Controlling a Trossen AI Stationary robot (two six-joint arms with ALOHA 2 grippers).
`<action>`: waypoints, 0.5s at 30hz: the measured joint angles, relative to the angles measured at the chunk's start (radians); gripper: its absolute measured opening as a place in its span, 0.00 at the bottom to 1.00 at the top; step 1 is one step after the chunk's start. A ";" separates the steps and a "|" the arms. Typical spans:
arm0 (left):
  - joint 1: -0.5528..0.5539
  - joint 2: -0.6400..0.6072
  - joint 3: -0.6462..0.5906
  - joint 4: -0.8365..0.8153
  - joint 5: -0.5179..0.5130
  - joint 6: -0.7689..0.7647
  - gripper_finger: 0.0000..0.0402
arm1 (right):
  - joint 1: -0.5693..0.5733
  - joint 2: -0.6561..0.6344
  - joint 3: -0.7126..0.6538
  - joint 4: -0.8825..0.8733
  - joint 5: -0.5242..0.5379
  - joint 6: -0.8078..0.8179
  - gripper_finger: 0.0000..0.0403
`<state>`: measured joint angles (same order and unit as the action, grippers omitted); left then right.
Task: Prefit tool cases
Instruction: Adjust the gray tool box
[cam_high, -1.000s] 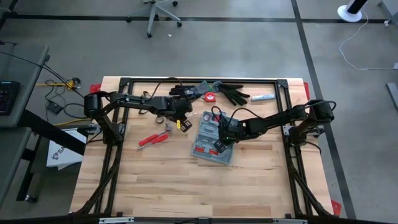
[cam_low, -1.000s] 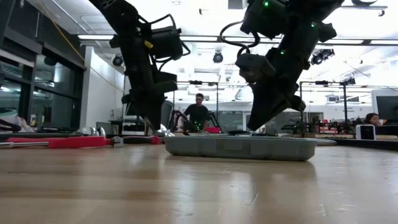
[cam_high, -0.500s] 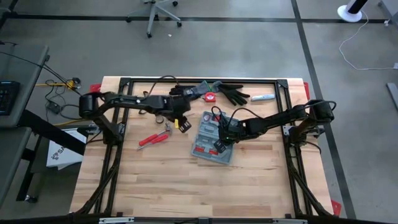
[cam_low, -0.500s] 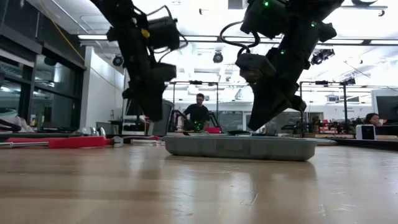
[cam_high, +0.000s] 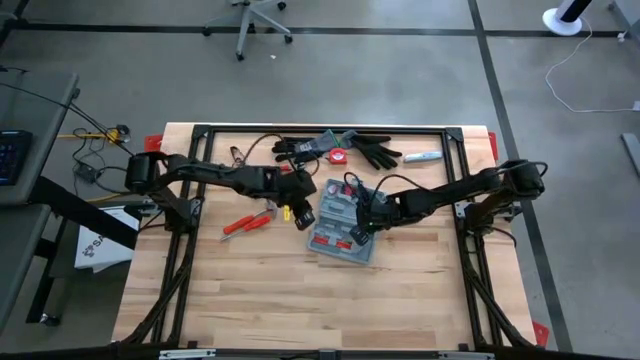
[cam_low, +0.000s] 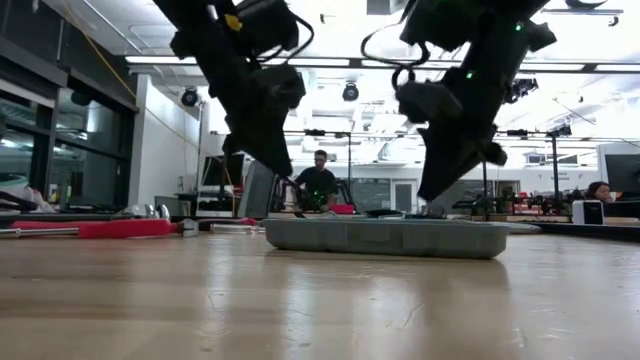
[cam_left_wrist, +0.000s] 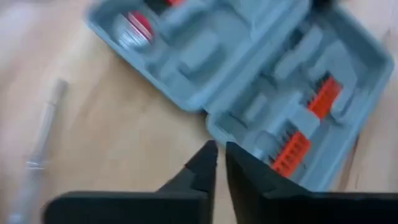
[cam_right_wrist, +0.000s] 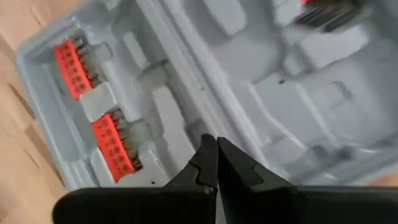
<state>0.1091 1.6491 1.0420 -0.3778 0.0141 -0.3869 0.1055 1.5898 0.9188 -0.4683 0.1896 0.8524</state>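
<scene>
Overhead, the light wooden counter (cam_high: 260, 290) shows butcher-block planks inside a black frame with red corner brackets, standing on a grey concrete floor (cam_high: 400, 70) crossed by dark tape lines. The tool case (cam_high: 340, 232) lies open and flat near the middle of the counter, its grey moulded halves turned up, with orange-red bit strips (cam_right_wrist: 78, 59) along one half. The left gripper (cam_high: 303, 214) hangs just beside the case's left edge, its jaws nearly closed with only a thin slit between them and nothing held. The right gripper (cam_high: 357, 232) is low over the case's interior with its jaws shut and empty; whether the tips touch the plastic is hard to tell. Red-handled pliers (cam_high: 246, 222) lie on the wood left of the case, apart from it. Along the far edge sit black gloves (cam_high: 378, 153), a small red tape measure (cam_high: 339, 156) and a pale pen-like tool (cam_high: 423, 157). An office chair (cam_high: 250, 20) stands on the floor beyond, and a dark desk (cam_high: 30, 140) with cables sits off the left side. From counter height the room behind shows ceiling lights, glass partitions and a seated person (cam_low: 319, 180) in dark clothes.
</scene>
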 joint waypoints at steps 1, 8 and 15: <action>-0.003 0.013 0.000 0.003 0.005 0.005 0.02 | -0.002 -0.017 0.000 -0.010 0.010 0.000 0.00; 0.015 0.040 0.000 0.010 -0.011 0.023 0.00 | -0.040 -0.107 -0.036 -0.069 0.046 0.003 0.00; 0.076 0.061 -0.001 -0.001 -0.010 0.067 0.00 | -0.065 -0.142 -0.240 0.137 -0.011 0.142 0.00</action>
<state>0.1850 1.7100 1.0413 -0.3788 0.0040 -0.3200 0.0406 1.4474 0.6786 -0.3314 0.1783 0.9944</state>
